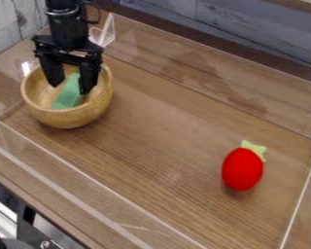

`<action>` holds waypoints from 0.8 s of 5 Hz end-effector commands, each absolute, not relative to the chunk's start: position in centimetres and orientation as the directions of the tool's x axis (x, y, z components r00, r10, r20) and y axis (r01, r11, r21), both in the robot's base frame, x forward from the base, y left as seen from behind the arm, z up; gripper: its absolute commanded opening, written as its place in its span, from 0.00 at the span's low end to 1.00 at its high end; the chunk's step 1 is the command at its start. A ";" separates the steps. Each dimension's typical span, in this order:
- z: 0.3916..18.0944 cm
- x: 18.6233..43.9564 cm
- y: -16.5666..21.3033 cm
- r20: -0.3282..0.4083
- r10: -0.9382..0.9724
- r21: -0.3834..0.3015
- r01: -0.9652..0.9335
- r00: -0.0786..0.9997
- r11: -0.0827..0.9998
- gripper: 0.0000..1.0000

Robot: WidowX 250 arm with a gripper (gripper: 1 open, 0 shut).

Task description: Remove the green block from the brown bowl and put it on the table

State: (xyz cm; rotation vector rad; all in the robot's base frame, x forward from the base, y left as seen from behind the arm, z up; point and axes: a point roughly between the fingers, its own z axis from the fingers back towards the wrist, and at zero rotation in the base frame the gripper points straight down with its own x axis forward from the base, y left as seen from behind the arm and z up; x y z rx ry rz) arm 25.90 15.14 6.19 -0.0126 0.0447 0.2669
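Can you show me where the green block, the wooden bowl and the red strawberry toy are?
green block (pixel 70 93): camera view, on its lower half, between the gripper's fingers.
brown bowl (pixel 70 118): camera view, on its front outer wall.
red strawberry toy (pixel 243 170): camera view, on the middle of its red body.

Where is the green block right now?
In the camera view the green block lies inside the brown bowl at the table's far left, leaning on the bowl's wall, with the open gripper over it.

Your hand (pixel 67 74) hangs wide open inside the brown bowl (pixel 67 115), fingers seemingly astride the green block (pixel 70 93).
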 end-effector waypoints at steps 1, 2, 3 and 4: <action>7.0 27.3 16.0 0.007 0.273 0.013 -0.273 0.962 0.962 1.00; 6.4 27.8 16.3 0.006 0.279 0.011 -0.279 0.960 0.960 1.00; 5.8 28.3 16.6 0.003 0.284 0.009 -0.284 0.959 0.959 1.00; 5.3 28.7 16.9 0.003 0.287 0.005 -0.287 0.958 0.958 1.00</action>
